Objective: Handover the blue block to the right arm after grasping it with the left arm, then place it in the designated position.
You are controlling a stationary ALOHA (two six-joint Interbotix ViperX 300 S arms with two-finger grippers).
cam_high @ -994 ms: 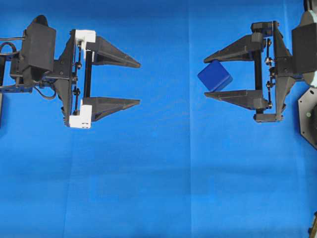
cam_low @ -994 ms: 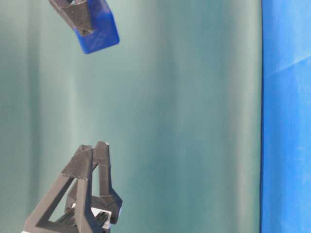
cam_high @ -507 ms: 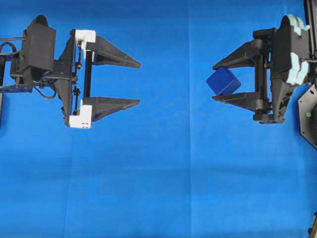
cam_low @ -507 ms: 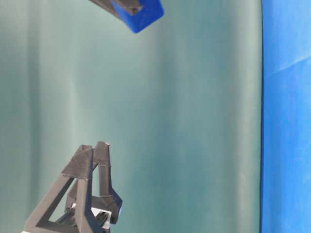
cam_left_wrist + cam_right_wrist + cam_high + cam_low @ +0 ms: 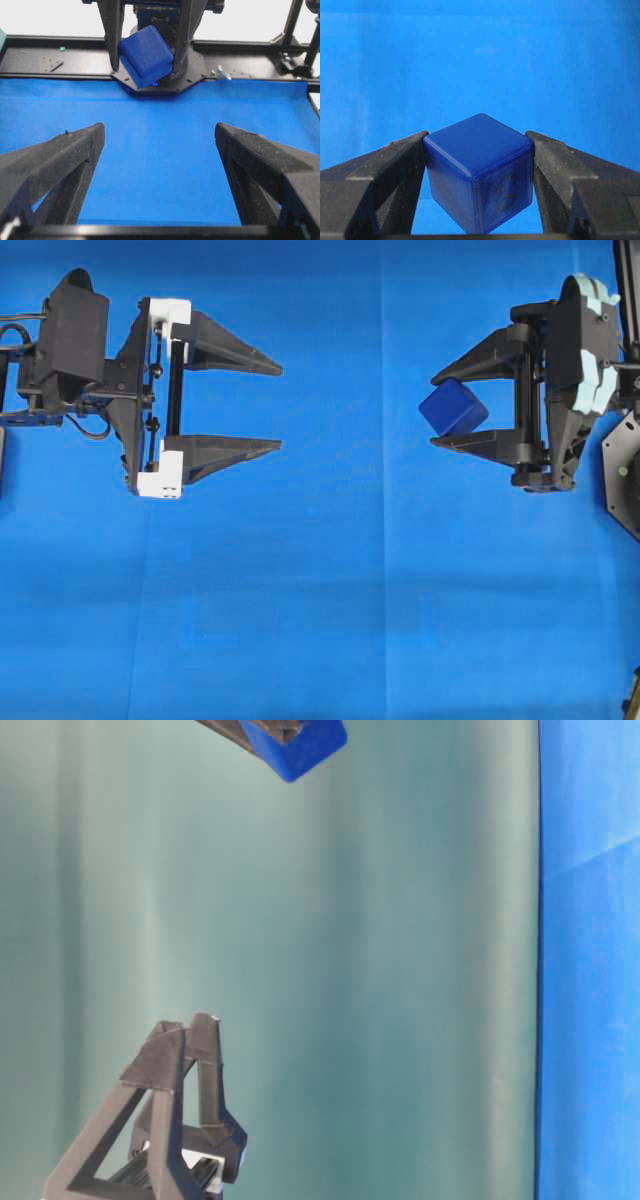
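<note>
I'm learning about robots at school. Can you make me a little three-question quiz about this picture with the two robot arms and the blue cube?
1. True or false: the left arm is holding the blue block.
2. Multiple choice: where is the blue block? A) lying flat on the blue cloth; B) between the jaws of the right arm; C) under the left arm.
3. Fill in the gap: the jaws of the left arm stand wide ____ with nothing between them.

Key
1. False. The right arm holds it.
2. B. The right wrist view shows both fingers pressed against the block's sides.
3. open
</note>
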